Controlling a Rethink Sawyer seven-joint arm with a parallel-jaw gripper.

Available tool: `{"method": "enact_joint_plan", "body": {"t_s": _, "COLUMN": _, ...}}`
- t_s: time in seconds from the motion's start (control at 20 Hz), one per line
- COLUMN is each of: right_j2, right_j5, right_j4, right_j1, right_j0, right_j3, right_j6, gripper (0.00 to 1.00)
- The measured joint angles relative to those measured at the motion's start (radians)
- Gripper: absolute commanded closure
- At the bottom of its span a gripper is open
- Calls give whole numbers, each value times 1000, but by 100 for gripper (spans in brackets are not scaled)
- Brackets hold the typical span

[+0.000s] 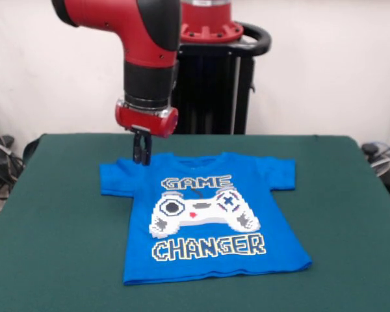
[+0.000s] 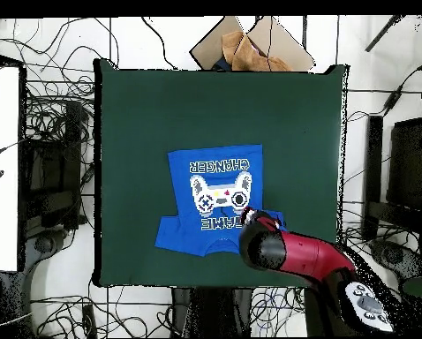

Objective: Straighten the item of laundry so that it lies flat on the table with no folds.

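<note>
The shirt (image 1: pixel 211 218) lay print-up near the middle of the table (image 1: pixel 52 214), in the lower centre of the front view. Its body was spread smooth, with the hem running along the bottom and curling slightly at the lower right corner. Both short sleeves were out to the sides; the one at frame left showed a small ripple near the shoulder, close to the collar. The controller print and the words "GAME CHANGER" read upright and undistorted in this view.

The arm (image 1: pixel 146 52) came down from the upper left of the front view. The gripper (image 1: pixel 141 157) stood at the shirt's upper left shoulder, beside the collar, its dark tips over the cloth at a height that could not be told. The jaws looked narrow, close together; whether they pinched any fabric could not be told.

In the overhead view the shirt (image 2: pixel 214 190) sat slightly below the table's centre, its print upside down, with its hem toward the top of the frame. The arm (image 2: pixel 290 252) reached in from the lower right and covered the shirt's lower right sleeve and shoulder, so the gripper itself was hidden there. The sleeve at lower left lay flat on the green table (image 2: pixel 135 132).

Tangled cables (image 2: pixel 56 132) lay on the floor around the table, and a brown cardboard piece (image 2: pixel 250 48) showed beyond its top edge.
</note>
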State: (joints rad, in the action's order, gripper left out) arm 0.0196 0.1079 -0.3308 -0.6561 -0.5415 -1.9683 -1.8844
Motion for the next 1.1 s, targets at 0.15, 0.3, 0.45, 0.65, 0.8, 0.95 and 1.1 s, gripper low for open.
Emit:
{"method": "enact_joint_plan", "body": {"t_s": 0.15, "right_j2": 0, "right_j5": 0, "right_j4": -10, "right_j1": 0, "right_j0": 11, "right_j3": 8, "right_j6": 0, "gripper": 100}}
{"method": "enact_joint_plan", "body": {"t_s": 0.3, "right_j2": 0, "right_j5": 0, "right_j4": -23, "right_j1": 1, "right_j0": 24, "right_j3": 19, "right_j6": 0, "gripper": 100}}
{"method": "enact_joint_plan", "body": {"t_s": 0.45, "right_j2": 0, "right_j5": 0, "right_j4": -29, "right_j1": 1, "right_j0": 29, "right_j3": 25, "right_j6": 0, "gripper": 100}}
{"method": "enact_joint_plan", "body": {"t_s": 0.65, "right_j2": 1, "right_j5": 0, "right_j4": -37, "right_j1": 1, "right_j0": 24, "right_j3": 31, "right_j6": 0, "gripper": 100}}
{"method": "enact_joint_plan", "body": {"t_s": 0.8, "right_j2": 2, "right_j5": 0, "right_j4": -51, "right_j1": 6, "right_j0": 13, "right_j3": 39, "right_j6": 0, "gripper": 100}}
{"method": "enact_joint_plan", "body": {"t_s": 0.95, "right_j2": 2, "right_j5": -6, "right_j4": -71, "right_j1": 16, "right_j0": 1, "right_j3": 43, "right_j6": 0, "gripper": 100}}
{"method": "enact_joint_plan", "body": {"t_s": 1.1, "right_j2": 1, "right_j5": -33, "right_j4": -106, "right_j1": 35, "right_j0": -19, "right_j3": 46, "right_j6": 0, "gripper": 100}}
